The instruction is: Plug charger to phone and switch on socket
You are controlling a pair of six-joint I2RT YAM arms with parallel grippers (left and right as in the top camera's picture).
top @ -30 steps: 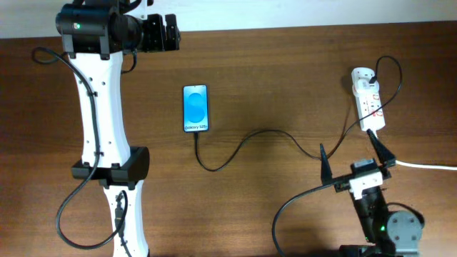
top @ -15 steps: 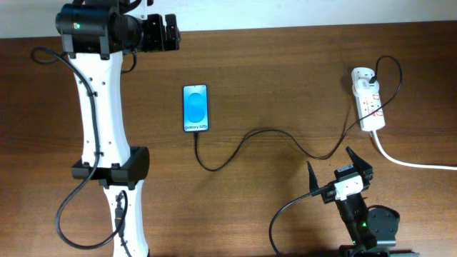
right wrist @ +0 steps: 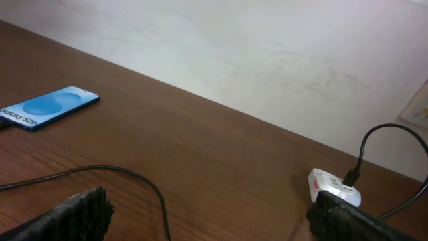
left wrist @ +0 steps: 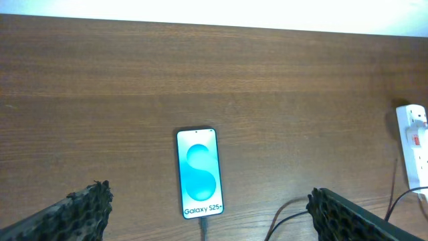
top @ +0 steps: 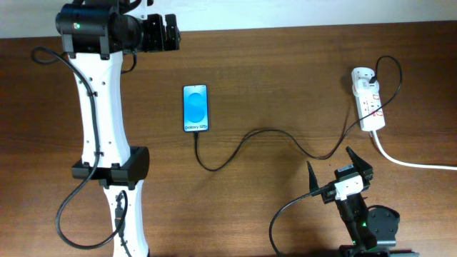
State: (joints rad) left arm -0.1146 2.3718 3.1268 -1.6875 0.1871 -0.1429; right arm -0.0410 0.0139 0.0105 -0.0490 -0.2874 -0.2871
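Observation:
The phone (top: 196,108) lies flat mid-table with its blue screen lit; it also shows in the left wrist view (left wrist: 198,173) and the right wrist view (right wrist: 48,106). The charger cable (top: 264,133) runs from the phone's near end, where its tip sits, across the table to the white socket strip (top: 367,101) at the right, also in the right wrist view (right wrist: 332,187). My left gripper (top: 168,33) is open and empty, high at the back left, well away from the phone. My right gripper (top: 340,171) is open and empty at the front right, below the socket.
The socket's thick white cord (top: 414,161) runs off the right edge. The white left arm (top: 100,128) stretches down the left side with its black cables. A pale wall (right wrist: 267,47) bounds the table's far edge.
Between one second and half a second ago my right gripper sank toward the table below the socket. It has held still since. The left arm has not moved.

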